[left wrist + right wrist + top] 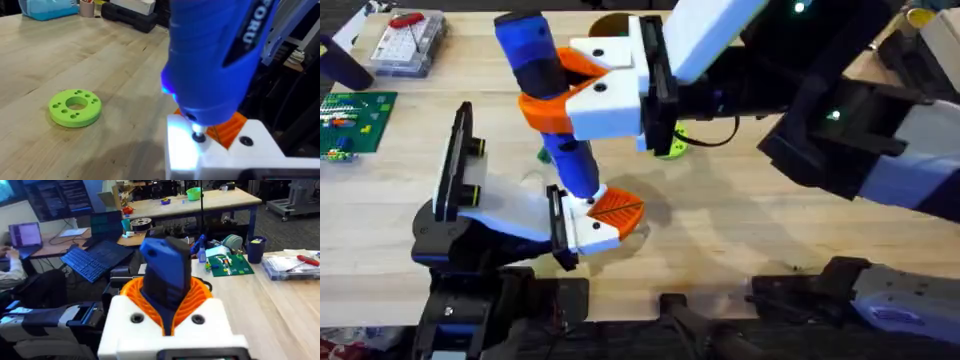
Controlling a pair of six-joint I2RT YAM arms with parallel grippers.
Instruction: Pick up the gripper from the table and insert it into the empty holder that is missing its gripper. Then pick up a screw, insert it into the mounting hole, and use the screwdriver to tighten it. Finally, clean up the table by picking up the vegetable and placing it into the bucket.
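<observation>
My right gripper (582, 92) reaches across the table and is shut on the blue screwdriver (548, 95), holding it nearly upright. In the right wrist view its orange ribbed pads (200, 297) clasp the blue screwdriver (165, 275). The metal tip (199, 136) rests on top of the white holder (220, 155), right at the dark screw in its hole. This holder (588, 228) is the end of the left arm at the lower left, and the orange ribbed gripper piece (617, 207) sits in it. A small dark-green thing, perhaps the vegetable (542, 154), peeks out behind the screwdriver. Part of the brown bucket (610, 20) shows at the far edge.
A lime-green ring disc (75, 106) lies on the wooden table (770, 215) right of the screwdriver. At the far left stand a clear box (408, 42) with a red-handled screwdriver and a green circuit board (355, 120). The right arm's body crosses the upper right.
</observation>
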